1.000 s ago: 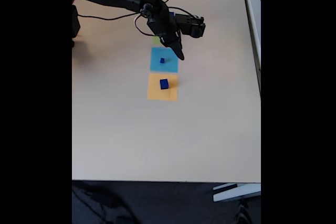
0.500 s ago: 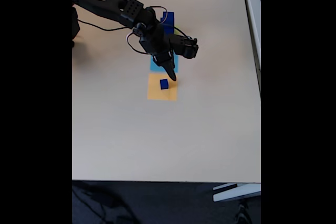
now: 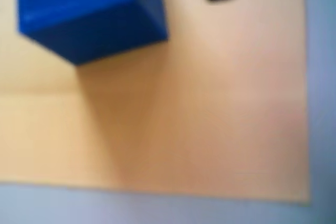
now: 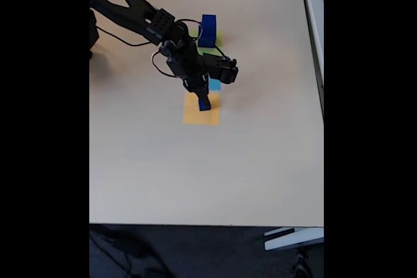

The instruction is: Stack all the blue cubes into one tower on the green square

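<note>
Cube [image 4: 204,103] right at claw [image 4: 201,100] tip

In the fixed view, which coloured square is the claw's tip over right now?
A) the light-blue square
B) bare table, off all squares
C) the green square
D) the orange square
D: in the fixed view the claw has its tip at the small blue cube on the orange square, and the wrist view shows that cube resting on orange.
</note>
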`<act>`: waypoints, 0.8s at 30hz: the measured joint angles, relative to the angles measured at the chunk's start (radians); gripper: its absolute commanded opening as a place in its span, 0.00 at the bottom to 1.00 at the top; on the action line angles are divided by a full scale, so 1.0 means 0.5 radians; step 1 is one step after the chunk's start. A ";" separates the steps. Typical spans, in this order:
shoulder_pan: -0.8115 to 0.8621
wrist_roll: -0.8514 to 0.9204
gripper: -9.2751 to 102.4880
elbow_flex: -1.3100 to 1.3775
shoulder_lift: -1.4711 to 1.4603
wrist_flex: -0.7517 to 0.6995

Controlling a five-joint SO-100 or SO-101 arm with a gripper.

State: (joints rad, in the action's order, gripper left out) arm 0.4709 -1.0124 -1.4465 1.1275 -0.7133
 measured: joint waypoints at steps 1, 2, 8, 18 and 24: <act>0.000 0.000 0.29 -0.021 0.000 0.003; 0.000 0.000 0.29 -0.034 0.000 0.003; 0.046 0.058 0.27 -0.055 0.000 0.040; 0.046 0.074 0.16 -0.055 0.000 0.040; 0.046 0.074 0.08 -0.055 0.000 0.040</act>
State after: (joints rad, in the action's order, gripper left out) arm 0.4939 -0.9756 -1.4742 1.1275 -0.6934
